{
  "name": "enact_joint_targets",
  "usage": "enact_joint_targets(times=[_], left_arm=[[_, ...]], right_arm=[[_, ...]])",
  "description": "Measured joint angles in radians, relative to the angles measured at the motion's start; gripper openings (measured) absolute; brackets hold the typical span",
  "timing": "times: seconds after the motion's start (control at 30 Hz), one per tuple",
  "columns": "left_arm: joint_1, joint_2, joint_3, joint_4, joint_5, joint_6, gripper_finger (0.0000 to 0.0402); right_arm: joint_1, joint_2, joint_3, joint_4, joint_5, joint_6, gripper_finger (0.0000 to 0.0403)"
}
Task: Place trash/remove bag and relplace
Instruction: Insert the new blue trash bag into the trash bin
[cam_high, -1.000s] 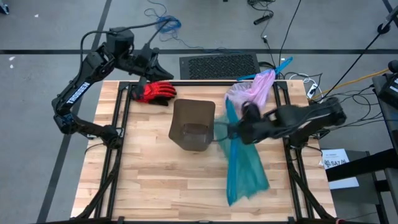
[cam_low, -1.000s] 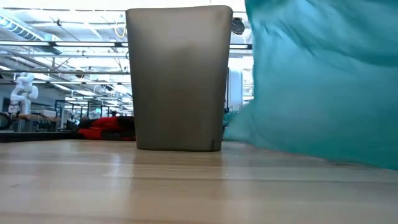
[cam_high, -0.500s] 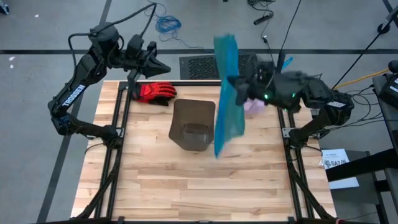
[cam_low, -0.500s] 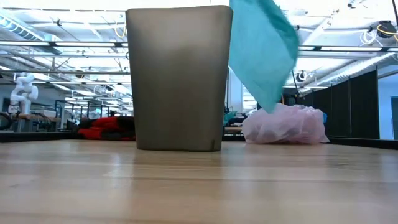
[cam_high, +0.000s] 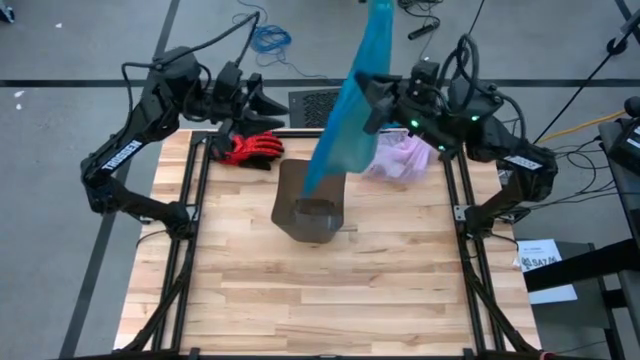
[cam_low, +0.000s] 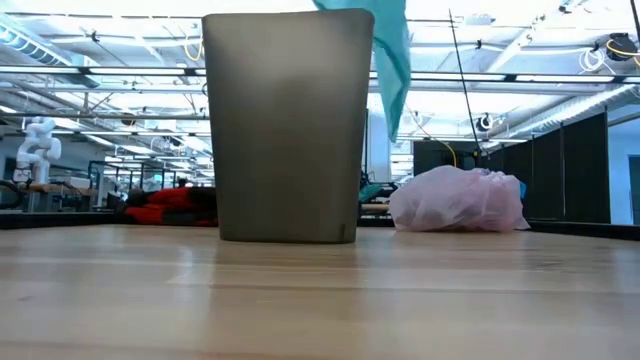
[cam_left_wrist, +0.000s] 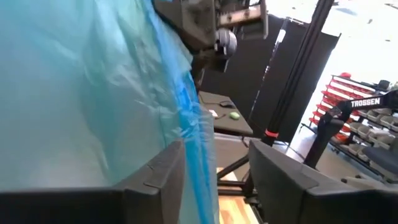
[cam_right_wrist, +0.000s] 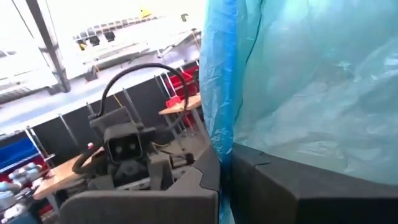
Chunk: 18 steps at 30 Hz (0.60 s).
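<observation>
- Since a second ago the teal-green plastic bag (cam_high: 345, 130) has been lifted off the surface (cam_high: 300, 290) and swung across; it now hangs from the right pincer (cam_high: 372, 100), its lower end dangling over the open top of the bin (cam_high: 312, 205).
- Right pincer: raised above the far edge of the surface, fingers shut on the teal-green plastic bag, whose sheet fills much of the right wrist view (cam_right_wrist: 298, 81).
- Left pincer (cam_high: 262, 103): up by the far left corner, facing the right one; it has gone from closed to partly open, its two fingers standing apart with nothing between them, the teal sheet just ahead of them in the left wrist view (cam_left_wrist: 81, 93).
- One bin, upright, standing below and between the two pincers, seen as a tall grey-brown tub in the low view (cam_low: 288, 125).
- One pale lilac-pink bag (cam_high: 402, 158), bunched into a heap on the surface just beneath the right pincer, apart from the bin (cam_low: 458, 200).
- One red glove (cam_high: 248, 148), lying on the surface directly below the left pincer.
- No loose trash can be made out on the surface.
</observation>
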<state>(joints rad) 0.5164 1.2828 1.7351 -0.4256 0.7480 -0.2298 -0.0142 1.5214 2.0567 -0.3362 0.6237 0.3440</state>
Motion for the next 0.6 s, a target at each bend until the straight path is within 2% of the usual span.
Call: enact_joint_targets(times=[0.13, 0.3, 0.6], left_arm=[[-0.046, 0.011, 0.0, -0.007, -0.055, 0.02, 0.0193], [-0.076, 0.014, 0.0, -0.028, -0.152, 0.084, 0.0197], [-0.116, 0.032, 0.0, -0.026, -0.163, 0.075, 0.0197]], right_arm=[[-0.001, 0.021, -0.001, 0.038, -0.002, -0.026, 0.0], [0.0, 0.031, -0.001, 0.081, -0.003, -0.028, 0.0], [0.0, 0.036, -0.001, 0.094, 0.0, -0.024, 0.0]])
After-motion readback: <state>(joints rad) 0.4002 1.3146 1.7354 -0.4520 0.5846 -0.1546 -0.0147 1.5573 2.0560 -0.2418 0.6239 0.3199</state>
